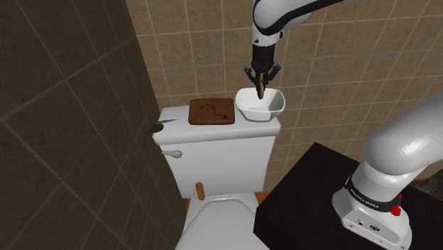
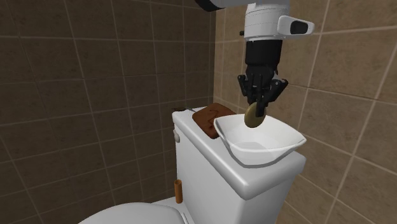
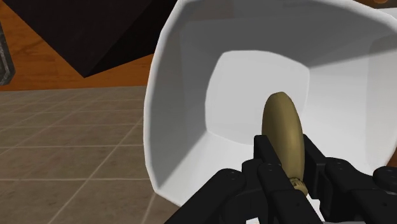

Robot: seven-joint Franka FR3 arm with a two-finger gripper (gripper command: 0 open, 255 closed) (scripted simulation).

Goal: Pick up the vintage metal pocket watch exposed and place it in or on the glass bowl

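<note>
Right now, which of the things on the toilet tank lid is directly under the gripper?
The white bowl, below the gripper holding the watch; the flat brown board sits beside it.

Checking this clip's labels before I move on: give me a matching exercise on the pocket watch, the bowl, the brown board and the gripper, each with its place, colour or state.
Things
1. pocket watch
2. bowl
3. brown board
4. gripper

Descriptions
A. lies flat on the toilet tank lid, beside the bowl
B. black, shut, hanging above the bowl
C. brass-coloured, clasped in the gripper
D. white, stands at one end of that lid

Pairs: 1-C, 2-D, 3-A, 4-B
</note>
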